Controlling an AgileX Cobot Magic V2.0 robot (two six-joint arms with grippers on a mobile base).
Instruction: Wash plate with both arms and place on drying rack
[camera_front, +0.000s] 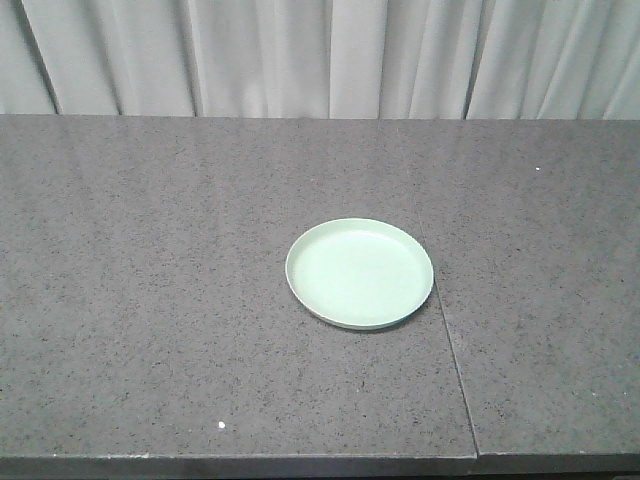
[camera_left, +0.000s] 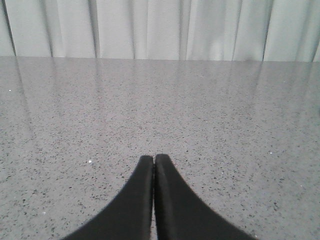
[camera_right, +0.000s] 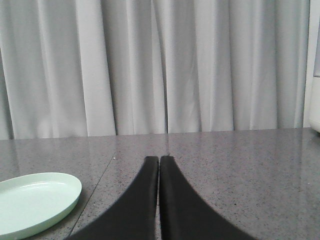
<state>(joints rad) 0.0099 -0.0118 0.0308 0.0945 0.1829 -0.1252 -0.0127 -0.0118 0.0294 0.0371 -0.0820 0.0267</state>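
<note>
A pale mint-green plate (camera_front: 360, 273) lies flat near the middle of the dark speckled counter (camera_front: 150, 260). In the right wrist view the plate (camera_right: 32, 202) shows at the lower left, left of my right gripper (camera_right: 159, 159), which is shut with nothing between its black fingers. My left gripper (camera_left: 153, 158) is shut too, empty, low over bare counter (camera_left: 225, 125); the plate is not in that view. Neither gripper shows in the front view. The drying rack is out of view.
A seam (camera_front: 445, 330) in the counter runs just right of the plate. Pale curtains (camera_front: 320, 55) hang behind the counter's far edge. A white object (camera_right: 316, 75) shows at the right edge of the right wrist view.
</note>
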